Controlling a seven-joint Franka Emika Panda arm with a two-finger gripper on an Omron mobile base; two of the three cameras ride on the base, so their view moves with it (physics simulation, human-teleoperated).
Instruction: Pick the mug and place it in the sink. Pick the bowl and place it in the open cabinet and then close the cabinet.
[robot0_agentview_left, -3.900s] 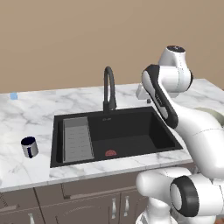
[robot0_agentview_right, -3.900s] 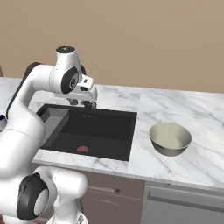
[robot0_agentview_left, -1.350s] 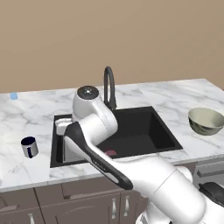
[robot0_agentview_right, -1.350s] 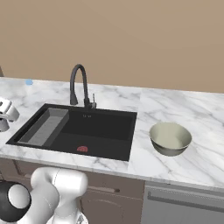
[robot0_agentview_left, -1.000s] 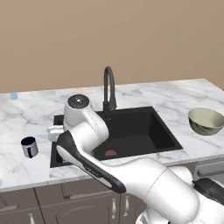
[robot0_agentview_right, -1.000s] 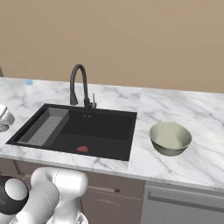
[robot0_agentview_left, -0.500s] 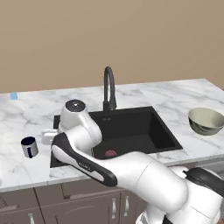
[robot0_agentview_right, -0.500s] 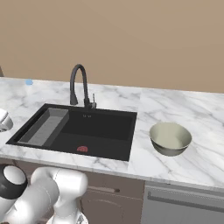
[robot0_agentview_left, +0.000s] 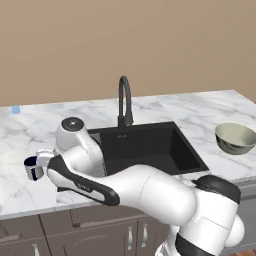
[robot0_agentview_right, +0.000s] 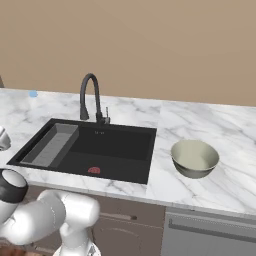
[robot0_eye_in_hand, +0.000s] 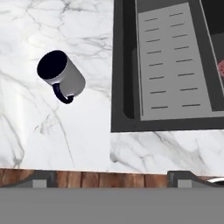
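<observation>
The mug (robot0_eye_in_hand: 61, 75) stands upright on the marble counter left of the sink (robot0_eye_in_hand: 127, 70), its dark handle turned toward the counter's front edge. My gripper (robot0_eye_in_hand: 113, 178) hovers above the counter between the mug and the sink with its fingertips (robot0_eye_in_hand: 41, 179) wide apart, open and holding nothing. From the left base view the hand (robot0_agentview_left: 46, 159) hangs right beside the mug (robot0_agentview_left: 30, 169), above it and to its right. The pale bowl (robot0_agentview_left: 235, 138) (robot0_agentview_right: 195, 158) sits on the counter right of the sink (robot0_agentview_left: 150, 145) (robot0_agentview_right: 125, 150). The open cabinet is out of view.
A black gooseneck faucet (robot0_agentview_left: 124, 100) (robot0_agentview_right: 90, 95) rises behind the basin. The grey ribbed tray (robot0_eye_in_hand: 173, 61) lies at the sink's left end beside the red drain mark (robot0_agentview_right: 94, 170). A small blue thing (robot0_agentview_left: 16, 109) lies at the counter's back left. Drawer fronts (robot0_agentview_right: 210, 235) run below.
The arm has swung left from over the sink's left end to the counter beside the mug. The jaws stayed open; mug and bowl have not moved.
</observation>
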